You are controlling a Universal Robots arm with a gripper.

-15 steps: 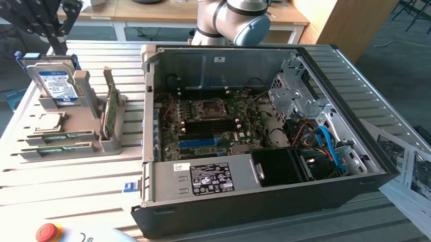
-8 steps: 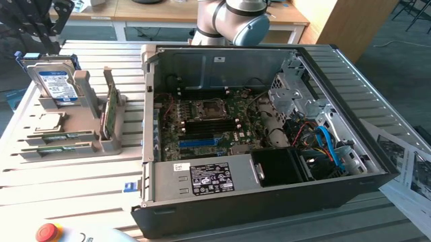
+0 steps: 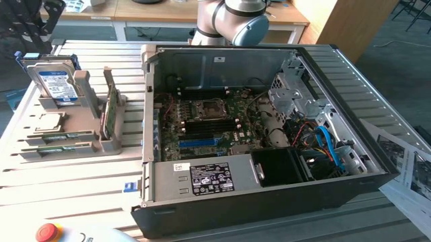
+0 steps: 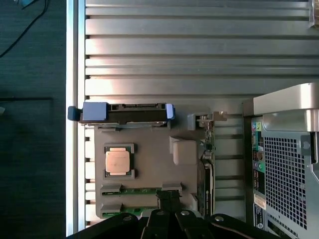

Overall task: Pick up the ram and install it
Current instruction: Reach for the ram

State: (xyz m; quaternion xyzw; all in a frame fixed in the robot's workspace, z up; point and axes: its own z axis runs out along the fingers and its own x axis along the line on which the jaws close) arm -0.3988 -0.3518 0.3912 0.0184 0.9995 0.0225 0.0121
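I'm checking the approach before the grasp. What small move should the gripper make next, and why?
Probably shift along the ram toward its middle: the gripper hangs above the grey holder, over one end of that flat-lying green stick, not centred on it.

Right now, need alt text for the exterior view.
An open computer case sits on a slatted table, motherboard exposed. At the exterior view's left, a gray holder carries a hard drive, a chip and an upright expansion card. The robot arm stands behind the case.
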